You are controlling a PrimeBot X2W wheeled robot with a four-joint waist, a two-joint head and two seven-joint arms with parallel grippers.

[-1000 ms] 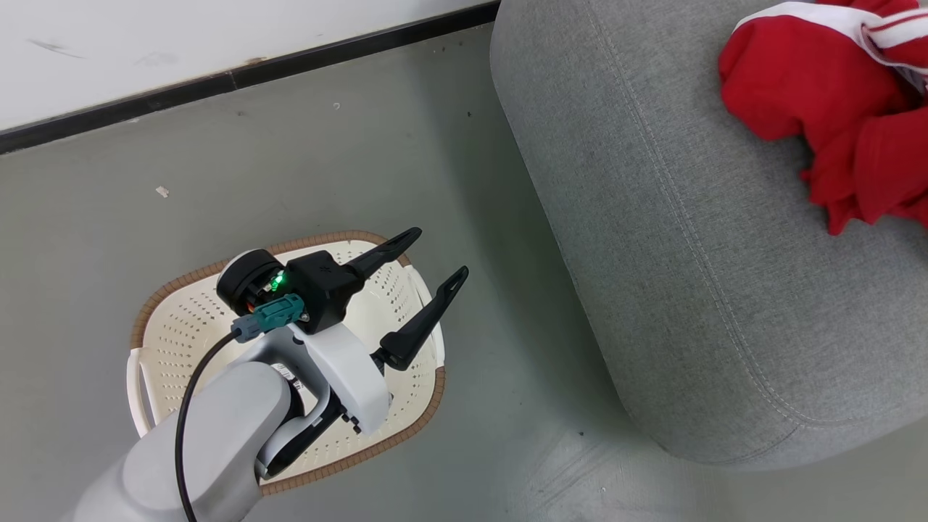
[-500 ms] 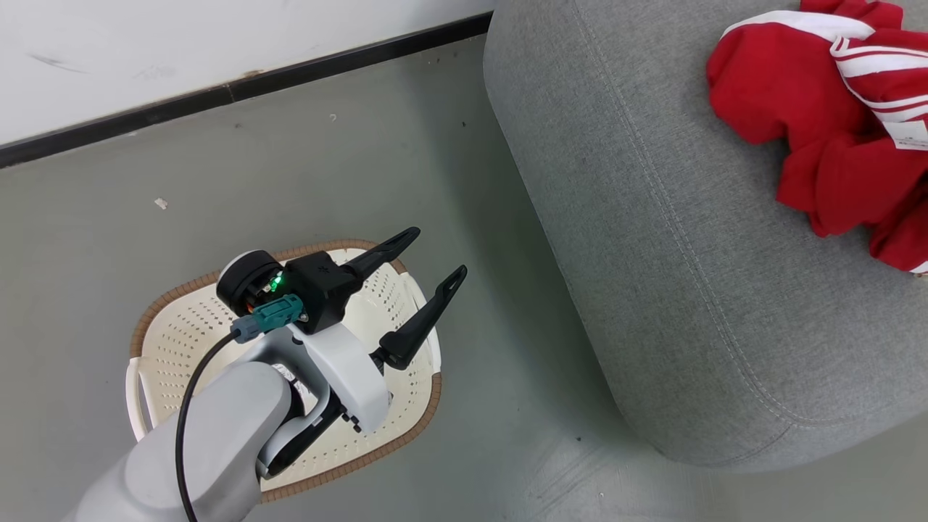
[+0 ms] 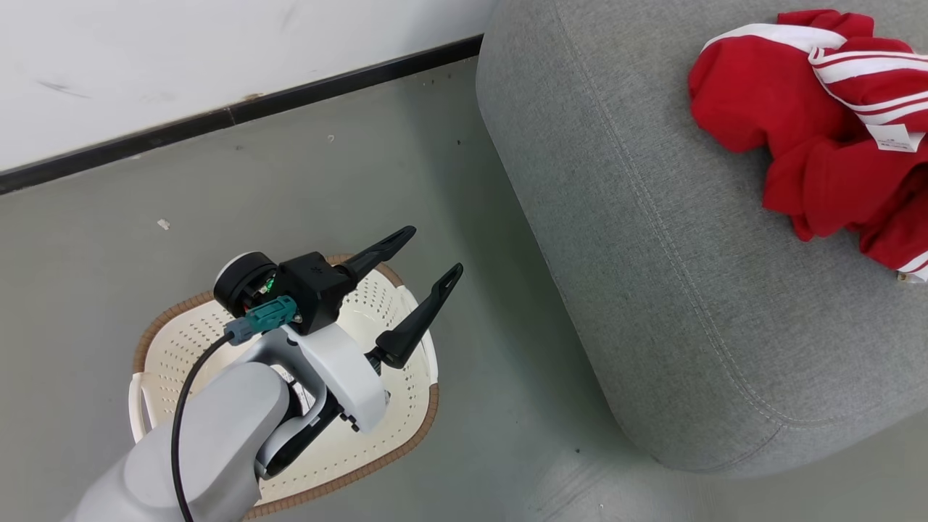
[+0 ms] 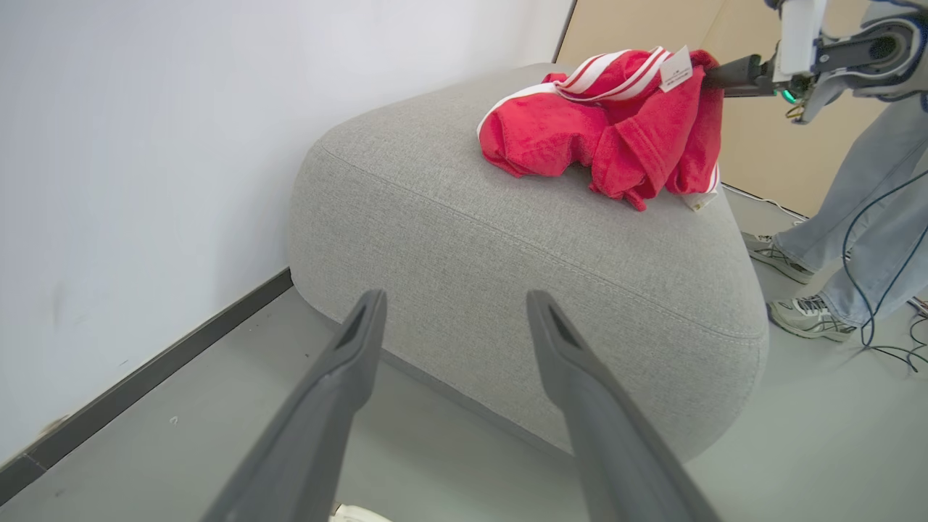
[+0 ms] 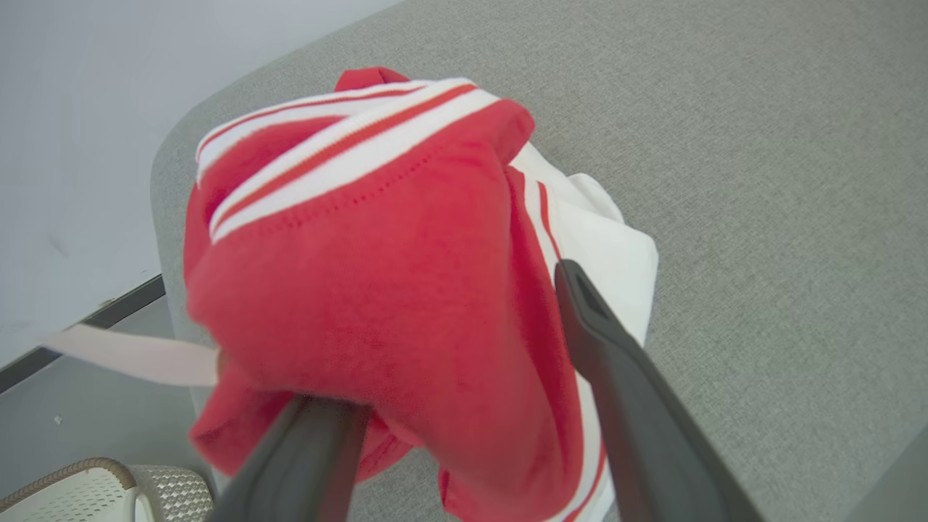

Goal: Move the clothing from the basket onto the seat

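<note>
Since the picture one second earlier, the head camera had turned, so the seat [image 3: 652, 254] and the basket [image 3: 168, 317] lay shifted in the frame. On the seat itself the heap of clothing [image 3: 768, 109] had changed shape: a striped fold bearing a white tag [image 3: 895, 136] had come to the top.

The clothing, bright red with white stripes and a white panel, lay bunched on top of the seat, with bare seat beyond it on the side away from the basket.

The right gripper [image 5: 442, 341] hung over the seat's top with its fingers spread wide. Red cloth was draped over one finger and bulged between the two. The other finger [image 5: 616, 391] stood bare in front of the white panel; whether it touched the cloth could not be told.

The left gripper [image 3: 435, 250] hovered off the seat's side, above the basket, its fingers spread with nothing between them and pointing towards the seat.

The basket, cream and perforated with a brown rim, stood on the grey floor [image 3: 326, 188] beside the seat and apart from it.

A white wall [image 3: 145, 58] with a dark baseboard [image 3: 290, 101] ran behind the seat.

Beyond the seat's far end, the left wrist view showed a person [image 4: 870, 181] in jeans and pale shoes [image 4: 805, 319] standing on the floor.
</note>
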